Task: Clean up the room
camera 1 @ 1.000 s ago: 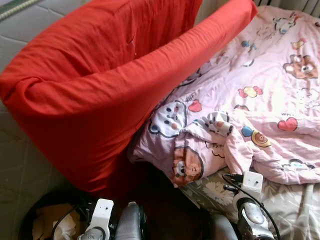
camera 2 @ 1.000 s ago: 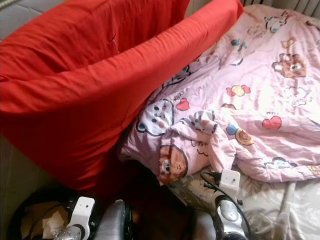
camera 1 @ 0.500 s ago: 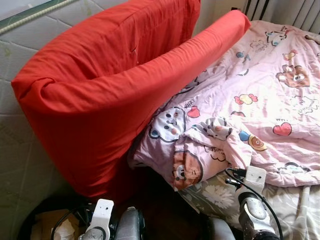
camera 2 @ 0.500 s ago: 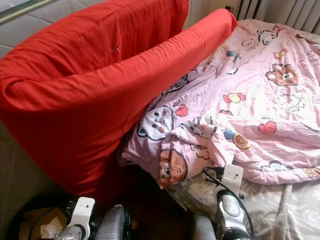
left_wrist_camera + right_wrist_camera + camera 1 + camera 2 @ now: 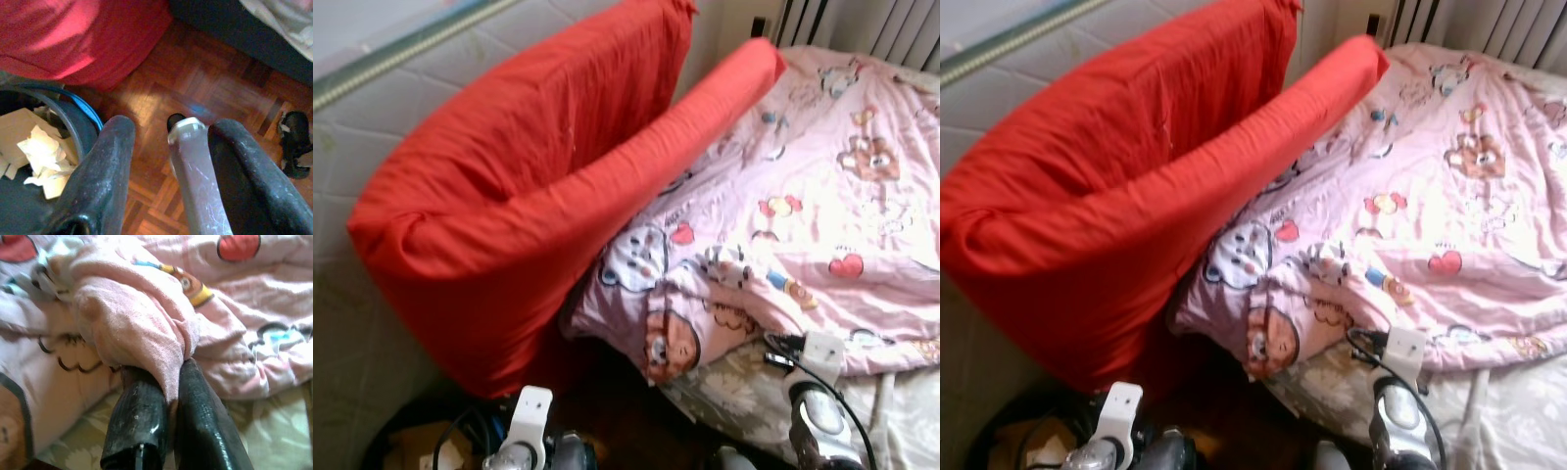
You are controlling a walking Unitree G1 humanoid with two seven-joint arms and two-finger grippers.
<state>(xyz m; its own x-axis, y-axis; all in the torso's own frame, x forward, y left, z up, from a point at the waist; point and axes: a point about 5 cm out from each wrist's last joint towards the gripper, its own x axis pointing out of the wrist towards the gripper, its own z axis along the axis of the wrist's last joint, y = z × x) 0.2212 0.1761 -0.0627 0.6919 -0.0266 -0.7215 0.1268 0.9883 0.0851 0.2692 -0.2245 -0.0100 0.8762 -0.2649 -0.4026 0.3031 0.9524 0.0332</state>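
Head views – quilt: a pink cartoon-print quilt (image 5: pixel 822 196) is spread over the bed, with its near corner bunched up at the bed's edge, bears and hearts all over it.
Head views – red cushion: a big folded red cushion (image 5: pixel 529 196) is propped against the pale padded wall (image 5: pixel 352 127), and its folded-over near half (image 5: pixel 685 127) is leaned along the quilt's left side, touching it.
Head views – sheet: a grey floral sheet (image 5: pixel 734 377) is seen under the quilt's near edge.
Head views – arms: the silver right arm (image 5: pixel 818 416) is seen low at the bed's near edge, just below the quilt corner; the left arm (image 5: pixel 524 441) is held low over the dark floor beside the bed.
Left wrist view – left hand (image 5: pixel 168 147): its two black fingers (image 5: pixel 105 166) are spread wide apart and nothing is held; it hangs above a parquet floor (image 5: pixel 195 78).
Left wrist view – bin: a dark bin (image 5: pixel 44 147) with crumpled paper (image 5: pixel 41 159) inside is seen beside the hand, close to the red cushion.
Right wrist view – right hand (image 5: pixel 168 387): the fingers are pinched together on a fold of the quilt, fabric caught between them, right at the bunched corner above the floral sheet.
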